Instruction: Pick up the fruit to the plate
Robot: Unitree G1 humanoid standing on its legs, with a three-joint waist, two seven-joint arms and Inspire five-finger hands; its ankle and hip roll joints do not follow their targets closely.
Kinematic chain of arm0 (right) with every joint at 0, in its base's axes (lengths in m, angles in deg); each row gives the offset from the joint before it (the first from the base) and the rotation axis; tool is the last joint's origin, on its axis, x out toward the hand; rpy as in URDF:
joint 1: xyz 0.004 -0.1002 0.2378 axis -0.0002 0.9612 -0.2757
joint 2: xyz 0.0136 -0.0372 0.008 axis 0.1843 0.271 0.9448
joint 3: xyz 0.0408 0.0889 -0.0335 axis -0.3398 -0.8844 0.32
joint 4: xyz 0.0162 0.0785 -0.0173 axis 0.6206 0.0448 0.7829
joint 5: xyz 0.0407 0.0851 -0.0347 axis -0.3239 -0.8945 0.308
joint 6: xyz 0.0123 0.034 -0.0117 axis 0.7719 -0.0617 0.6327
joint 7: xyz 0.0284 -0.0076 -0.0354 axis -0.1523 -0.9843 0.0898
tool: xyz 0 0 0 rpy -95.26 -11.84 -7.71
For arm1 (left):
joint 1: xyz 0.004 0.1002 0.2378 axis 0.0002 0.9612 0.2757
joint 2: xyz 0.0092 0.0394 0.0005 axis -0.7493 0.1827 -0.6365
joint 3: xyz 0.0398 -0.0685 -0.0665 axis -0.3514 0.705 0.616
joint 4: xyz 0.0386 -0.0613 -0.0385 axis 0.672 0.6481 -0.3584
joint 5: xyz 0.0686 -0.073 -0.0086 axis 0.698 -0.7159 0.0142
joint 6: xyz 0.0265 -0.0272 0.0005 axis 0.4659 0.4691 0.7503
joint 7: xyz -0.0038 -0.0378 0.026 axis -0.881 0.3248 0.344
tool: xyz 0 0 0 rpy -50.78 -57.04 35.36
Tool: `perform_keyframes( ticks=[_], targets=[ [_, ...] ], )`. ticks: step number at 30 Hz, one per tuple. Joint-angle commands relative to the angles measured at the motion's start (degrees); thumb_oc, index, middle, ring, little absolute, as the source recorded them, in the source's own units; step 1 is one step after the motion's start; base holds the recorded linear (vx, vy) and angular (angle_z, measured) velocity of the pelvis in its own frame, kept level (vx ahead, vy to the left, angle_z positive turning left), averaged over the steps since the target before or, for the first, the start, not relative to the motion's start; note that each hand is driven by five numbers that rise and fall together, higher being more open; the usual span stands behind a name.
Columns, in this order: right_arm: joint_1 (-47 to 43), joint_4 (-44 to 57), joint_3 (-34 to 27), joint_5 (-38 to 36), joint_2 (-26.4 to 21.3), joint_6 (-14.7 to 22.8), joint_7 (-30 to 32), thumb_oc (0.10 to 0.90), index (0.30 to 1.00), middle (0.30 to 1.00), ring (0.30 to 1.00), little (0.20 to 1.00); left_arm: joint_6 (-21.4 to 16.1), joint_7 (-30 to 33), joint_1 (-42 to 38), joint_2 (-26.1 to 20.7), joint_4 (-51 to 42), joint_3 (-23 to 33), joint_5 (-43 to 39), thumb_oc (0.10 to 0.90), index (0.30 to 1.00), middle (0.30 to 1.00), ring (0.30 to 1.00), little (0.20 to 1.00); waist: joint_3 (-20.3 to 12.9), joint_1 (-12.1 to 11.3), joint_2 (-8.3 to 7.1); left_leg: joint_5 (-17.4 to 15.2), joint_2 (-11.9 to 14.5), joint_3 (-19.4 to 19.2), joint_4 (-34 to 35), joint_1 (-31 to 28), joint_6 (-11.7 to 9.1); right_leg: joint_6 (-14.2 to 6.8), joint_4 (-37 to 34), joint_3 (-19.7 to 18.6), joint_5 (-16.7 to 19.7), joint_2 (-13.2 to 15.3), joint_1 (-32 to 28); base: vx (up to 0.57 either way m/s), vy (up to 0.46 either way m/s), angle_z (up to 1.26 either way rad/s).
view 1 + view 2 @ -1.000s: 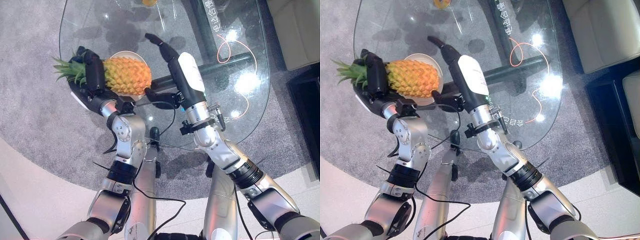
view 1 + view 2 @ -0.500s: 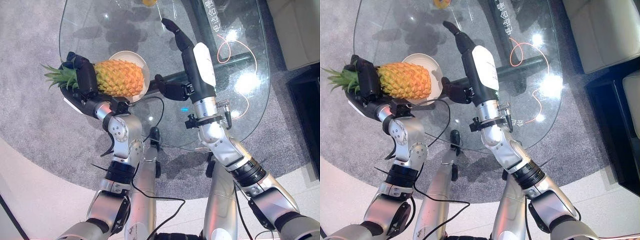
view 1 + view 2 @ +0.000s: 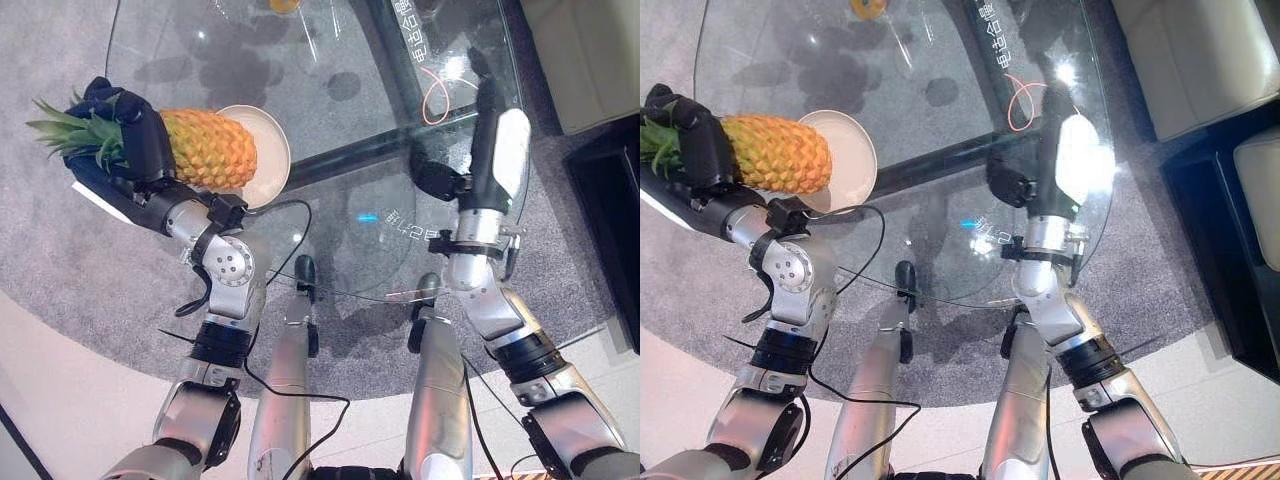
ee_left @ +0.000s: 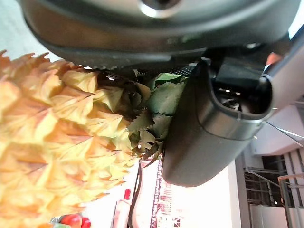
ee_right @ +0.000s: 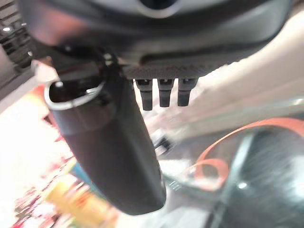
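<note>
A yellow-orange pineapple (image 3: pixel 207 150) is held in the air on its side above the left edge of the glass table (image 3: pixel 340 120). My left hand (image 3: pixel 128 142) is shut on its crown end, the green leaves (image 4: pixel 156 105) sticking out past the fingers. The fruit's base end overlaps the left rim of a white plate (image 3: pixel 270 150); it does not rest on the plate. In the left wrist view the thumb (image 4: pixel 209 128) curls beside the scaly skin (image 4: pixel 52 142). My right hand (image 3: pixel 492 135) is open over the table's right side, fingers straight, far from the plate.
A small orange fruit (image 3: pixel 868 8) sits at the far edge of the table. An orange cord loop (image 3: pixel 437 88) shows through the glass. A pale sofa (image 3: pixel 590 50) and a dark cabinet (image 3: pixel 612 200) stand at the right; grey carpet lies below.
My left hand has carried the pineapple leftward, so less of it covers the plate. My right hand has swung right, away from the plate.
</note>
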State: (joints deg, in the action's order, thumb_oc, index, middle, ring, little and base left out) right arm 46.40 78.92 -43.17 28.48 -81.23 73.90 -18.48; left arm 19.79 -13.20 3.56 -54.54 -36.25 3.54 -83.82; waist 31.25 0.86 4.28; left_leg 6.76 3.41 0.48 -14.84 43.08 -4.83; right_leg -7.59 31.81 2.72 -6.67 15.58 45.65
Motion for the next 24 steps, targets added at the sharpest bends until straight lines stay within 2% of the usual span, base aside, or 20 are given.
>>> perform_keyframes(
  ticks=[1, 5, 11, 15, 17, 20, 21, 24],
  targets=[
    [-2.89, 3.02, -4.31, -0.95, -2.07, 5.35, 6.81, 0.800, 0.900, 0.900, 0.900, 0.900, -7.07, 2.66, -5.32, -6.74, -1.68, 4.14, 10.80, 0.100, 0.300, 0.300, 0.300, 0.200, -1.46, 0.16, -1.09, -4.88, 0.55, -1.38, -2.54, -2.31, 1.56, 0.10, -8.93, 0.40, 8.10, 0.00, -2.06, -0.01, 0.031, -0.02],
    [-1.83, -0.87, -6.75, -4.77, -3.82, 4.71, 11.65, 0.800, 0.900, 0.900, 0.900, 0.900, -5.76, 5.63, -6.31, -8.72, 0.54, 4.76, 14.80, 0.100, 0.300, 0.300, 0.300, 0.200, -1.46, 0.72, -1.20, -4.50, 0.96, -1.79, -2.15, -2.12, 1.50, 0.32, -9.15, 0.10, 8.30, -0.32, -1.73, -0.01, 0.021, -0.06],
    [0.51, -9.73, -10.95, -15.93, -4.71, 6.73, 16.56, 0.800, 0.900, 0.900, 0.900, 0.900, -6.38, 8.47, -7.80, -12.14, 8.33, 5.30, 17.00, 0.100, 0.300, 0.300, 0.300, 0.200, -1.46, 1.61, -1.38, -4.95, 1.76, -2.37, -2.05, -2.58, 1.26, 0.66, -8.51, -0.35, 7.35, -1.18, -1.76, -0.01, 0.022, -0.08],
    [1.02, -14.37, -12.02, -20.55, -4.92, 7.72, 17.40, 0.800, 0.900, 0.900, 0.900, 0.900, -6.52, 9.28, -9.75, -14.17, 12.62, 4.84, 16.33, 0.100, 0.300, 0.300, 0.300, 0.200, -1.46, 2.01, -1.63, -4.55, 2.03, -2.55, -1.99, -2.21, 1.26, 0.88, -8.59, -0.56, 7.72, -1.56, -1.33, -0.02, 0.005, -0.11],
    [1.34, -20.01, -11.87, -25.45, -4.87, 9.63, 17.17, 0.800, 0.900, 0.900, 0.900, 0.900, -5.73, 9.21, -11.85, -16.81, 16.69, 4.16, 15.62, 0.100, 0.300, 0.300, 0.300, 0.200, -1.46, 2.38, -1.88, -4.96, 2.44, -2.98, -2.02, -2.86, 1.08, 0.95, -8.68, -0.56, 7.29, -1.70, -1.92, -0.01, 0.008, -0.07],
    [0.76, -25.24, -11.55, -28.91, -4.90, 11.59, 16.70, 0.800, 0.900, 0.900, 0.900, 0.900, -5.69, 9.07, -14.27, -18.79, 19.97, 3.39, 14.00, 0.100, 0.300, 0.300, 0.300, 0.200, -1.46, 2.56, -2.01, -4.46, 2.63, -3.21, -1.88, -2.47, 1.01, 1.16, -9.12, -0.47, 7.83, -1.77, -1.63, -0.02, 0.003, -0.02],
    [0.66, -29.59, -11.04, -33.02, -5.01, 12.35, 15.86, 0.800, 0.900, 0.900, 0.900, 0.900, -4.83, 9.41, -16.49, -20.44, 22.68, 2.15, 12.76, 0.100, 0.300, 0.300, 0.300, 0.200, -1.46, 2.82, -2.18, -4.51, 2.90, -3.40, -2.06, -2.36, 0.90, 1.29, -9.16, -0.35, 7.80, -1.73, -1.64, -0.04, -0.001, -0.04],
    [0.84, -34.88, -10.97, -36.37, -4.14, 12.67, 14.27, 0.800, 0.900, 0.900, 0.900, 0.900, -3.42, 9.85, -19.19, -21.86, 25.91, 0.61, 11.70, 0.100, 0.300, 0.300, 0.300, 0.200, -1.46, 3.06, -2.46, -4.64, 3.08, -3.41, -2.43, -2.09, 0.93, 1.50, -9.05, -0.28, 7.72, -1.90, -1.55, -0.02, -0.013, -0.04]
  ],
)
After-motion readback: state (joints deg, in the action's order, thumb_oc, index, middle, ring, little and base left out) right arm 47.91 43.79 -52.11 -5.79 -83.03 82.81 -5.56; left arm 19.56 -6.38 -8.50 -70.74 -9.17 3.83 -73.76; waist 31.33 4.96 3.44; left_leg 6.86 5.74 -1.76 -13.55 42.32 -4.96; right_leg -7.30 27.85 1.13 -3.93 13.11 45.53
